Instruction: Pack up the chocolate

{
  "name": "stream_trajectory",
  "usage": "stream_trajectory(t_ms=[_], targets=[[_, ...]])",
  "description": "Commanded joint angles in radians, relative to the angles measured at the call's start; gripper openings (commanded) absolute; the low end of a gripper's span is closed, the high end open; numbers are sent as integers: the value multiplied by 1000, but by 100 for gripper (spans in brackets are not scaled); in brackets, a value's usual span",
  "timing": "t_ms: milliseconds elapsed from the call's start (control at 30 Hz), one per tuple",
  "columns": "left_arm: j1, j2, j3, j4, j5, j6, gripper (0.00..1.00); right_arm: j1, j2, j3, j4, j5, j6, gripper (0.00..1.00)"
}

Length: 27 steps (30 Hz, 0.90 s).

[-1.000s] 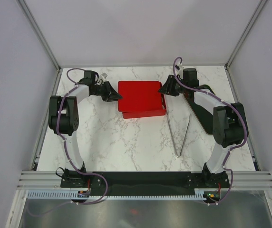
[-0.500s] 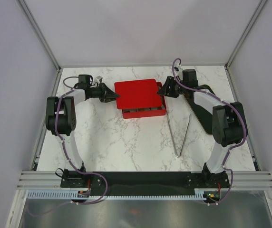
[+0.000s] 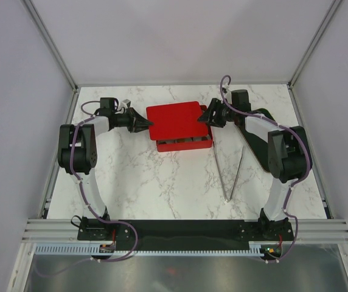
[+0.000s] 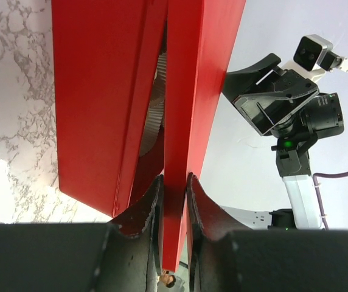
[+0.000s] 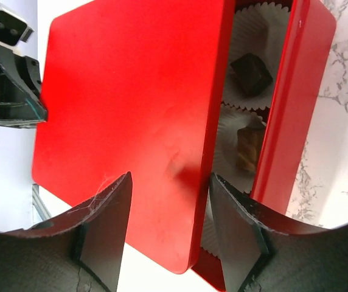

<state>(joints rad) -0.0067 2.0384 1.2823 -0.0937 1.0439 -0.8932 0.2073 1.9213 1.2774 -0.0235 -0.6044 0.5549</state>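
Top view, table (image 3: 162,182): a white slab with grey marble veining is lying flat between pale walls.
Top view, red lid (image 3: 175,118): smooth, glossy and rectangular with rounded corners, it is sitting over the red box (image 3: 186,146), shifted far enough that the box's near strip is showing.
Top view, left gripper (image 3: 146,124): black and tapered, it is meeting the lid's left edge.
Top view, right gripper (image 3: 207,117): black, it is meeting the lid's right edge.
Top view, metal rods (image 3: 229,173): two thin shiny rods are lying in a V, joined at the near end, one far tip just beside the box's near right corner.
Top view, black mat (image 3: 256,146): a flat dark panel is lying at the right, partly under the right arm.
Left wrist view, fingers (image 4: 142,213): the dark curved pads are pressing together on the lid's thin edge, pinching it.
Left wrist view, gap: the lid is tilting off the box, and frilled white paper cups (image 4: 154,112) are showing in the wedge between them; the lid is blocking any sight of the sweets.
Right wrist view, fingers (image 5: 104,228): matte black, they are standing spread wide astride the lid's edge; contact cannot be told.
Right wrist view, chocolate (image 5: 251,73): a dark brown faceted lump is sitting in a pleated cup in the box's uncovered strip, a tan-brown lump in the neighbouring cup; the lid is covering the rest.
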Motion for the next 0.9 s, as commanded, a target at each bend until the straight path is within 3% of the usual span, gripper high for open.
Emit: stream_trajectory(t_ms=[0,533,667,867], targets=[[1,-34,-14,8,21,-33,2,-3,16,-3,72,-67,46,62],[-26,14,-24,8,21,-33,2,-34,47,-99,405,-242,290,47],[-27,19,-23,8,21,-33,2,-39,53,-96,414,-245,293,46],[-32,23,-18,8,21,-33,2,-40,82,-133,629,-321,462,45]])
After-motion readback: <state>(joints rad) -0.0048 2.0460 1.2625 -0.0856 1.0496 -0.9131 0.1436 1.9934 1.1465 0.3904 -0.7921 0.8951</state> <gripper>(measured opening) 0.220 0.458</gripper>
